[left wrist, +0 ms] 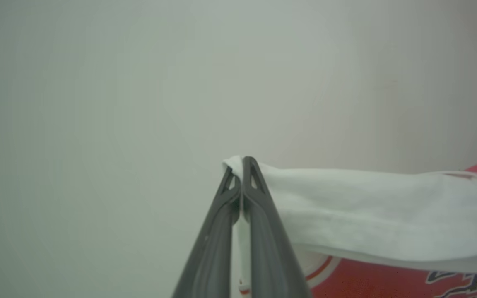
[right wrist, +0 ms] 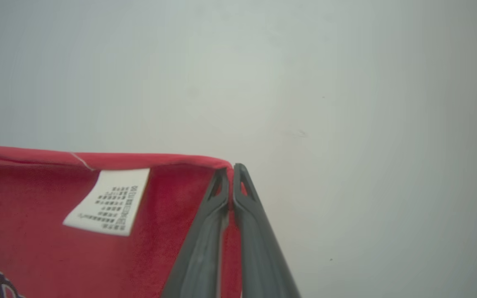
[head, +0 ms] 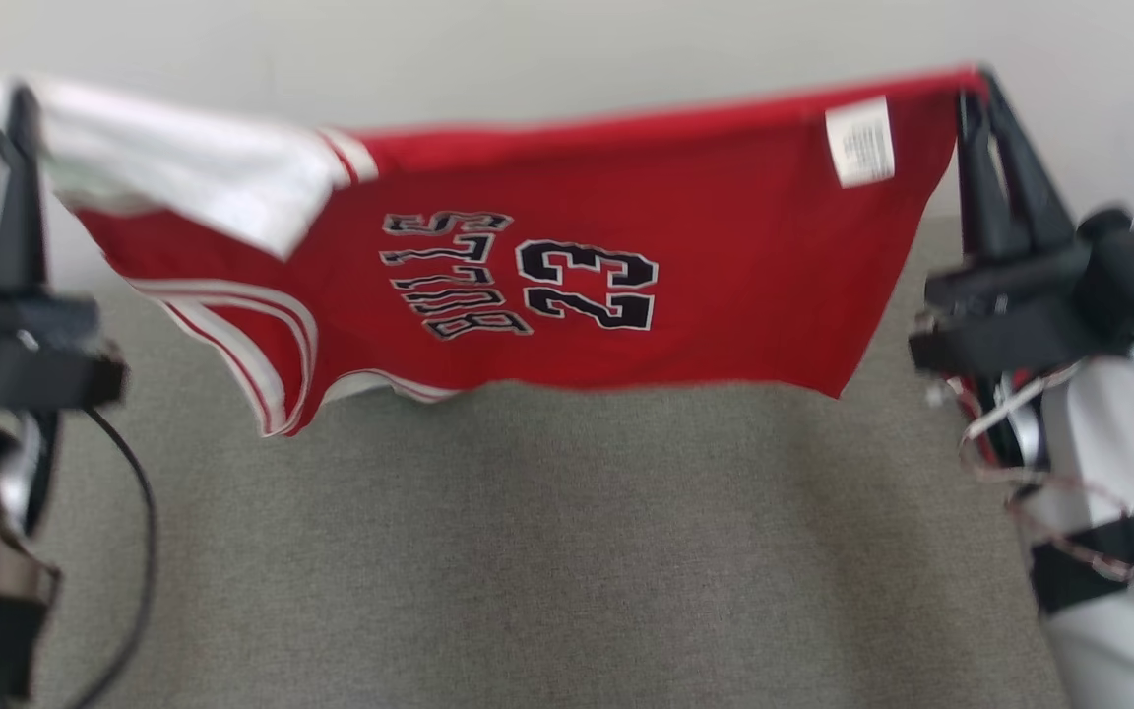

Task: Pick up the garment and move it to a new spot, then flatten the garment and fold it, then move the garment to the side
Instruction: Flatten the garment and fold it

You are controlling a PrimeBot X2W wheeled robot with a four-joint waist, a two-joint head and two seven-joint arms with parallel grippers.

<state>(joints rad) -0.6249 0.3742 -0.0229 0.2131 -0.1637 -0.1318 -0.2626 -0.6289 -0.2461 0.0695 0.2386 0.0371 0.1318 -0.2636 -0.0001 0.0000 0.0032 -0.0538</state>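
Note:
The garment [head: 724, 246] is a red jersey with white trim, black lettering and the number 23. It hangs stretched in the air between both grippers, above the grey surface. My left gripper [head: 11, 98] is shut on its white upper-left corner; the left wrist view shows the fingertips [left wrist: 250, 163] pinching white cloth [left wrist: 367, 211]. My right gripper [head: 976, 84] is shut on the red upper-right corner, close to a white care label [head: 860, 141]. The right wrist view shows the red hem [right wrist: 97, 207] clamped at the fingertips [right wrist: 239, 169], with the label [right wrist: 108, 200] to their left.
A grey fabric-covered surface [head: 547, 551] lies below the hanging jersey. A plain pale wall [head: 528, 49] stands behind it. A black cable [head: 139, 551] loops down beside my left arm. My right forearm [head: 1108, 492] stands at the lower right.

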